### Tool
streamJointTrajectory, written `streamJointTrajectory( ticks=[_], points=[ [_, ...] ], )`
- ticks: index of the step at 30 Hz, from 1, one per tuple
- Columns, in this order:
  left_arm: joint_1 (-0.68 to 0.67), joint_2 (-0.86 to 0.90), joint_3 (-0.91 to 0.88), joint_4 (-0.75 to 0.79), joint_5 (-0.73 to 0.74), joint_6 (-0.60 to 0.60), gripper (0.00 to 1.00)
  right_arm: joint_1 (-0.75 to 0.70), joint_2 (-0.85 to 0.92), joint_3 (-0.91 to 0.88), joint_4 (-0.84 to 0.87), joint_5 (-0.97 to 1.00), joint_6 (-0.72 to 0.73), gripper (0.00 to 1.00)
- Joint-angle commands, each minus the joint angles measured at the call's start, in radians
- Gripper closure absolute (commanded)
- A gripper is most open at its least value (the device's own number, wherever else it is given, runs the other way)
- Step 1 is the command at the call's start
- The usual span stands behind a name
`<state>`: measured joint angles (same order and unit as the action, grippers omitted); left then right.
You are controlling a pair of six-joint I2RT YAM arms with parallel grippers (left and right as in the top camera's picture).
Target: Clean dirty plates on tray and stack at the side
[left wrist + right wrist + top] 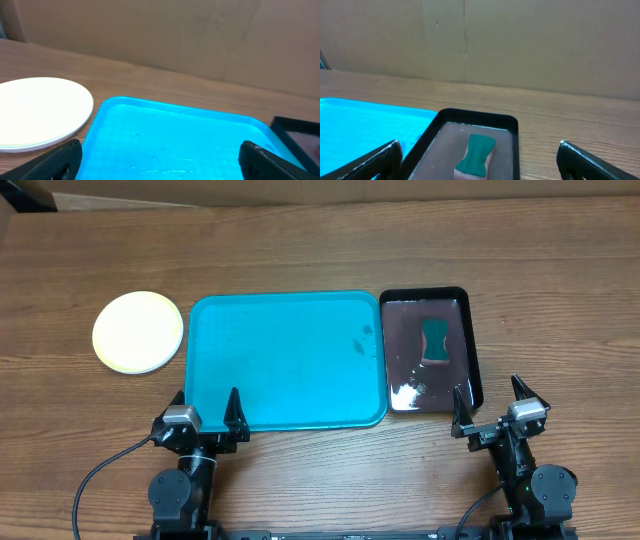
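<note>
Plates (138, 331): stacked, pale round top face clean-looking, on your bench (300, 240) left of the tray.
Tray (286, 360): turquoise, rounded corners, raised rim.
Left pincer (206, 402): your jaws spread wide, gripping nothing.
Right pincer (488, 398): same.

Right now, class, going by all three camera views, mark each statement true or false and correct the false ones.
1. The plates sit stacked on the table, beside the turquoise tray, not on it. True.
2. One plate lies on the turquoise tray. False: no plate is on it.
3. A green sponge lies in the black tray. True.
4. The left gripper is shut on a plate. False: it is open and holds nothing.
5. The right gripper is open. True.
</note>
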<state>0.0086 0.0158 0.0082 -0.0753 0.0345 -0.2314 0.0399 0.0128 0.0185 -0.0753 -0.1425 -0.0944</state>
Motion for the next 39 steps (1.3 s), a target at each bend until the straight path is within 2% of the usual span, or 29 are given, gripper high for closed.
streamJointTrajectory(
  ticks=[1, 39],
  points=[
    [0.006, -0.013, -0.003, -0.003, -0.048, 0.101, 0.0, -0.003, -0.01, -0.011, 0.005, -0.005, -0.004, 0.0],
    [0.004, -0.011, -0.003, -0.002, -0.042, 0.123, 0.0, -0.003, -0.01, -0.011, 0.005, -0.005, -0.004, 0.0]
  ],
)
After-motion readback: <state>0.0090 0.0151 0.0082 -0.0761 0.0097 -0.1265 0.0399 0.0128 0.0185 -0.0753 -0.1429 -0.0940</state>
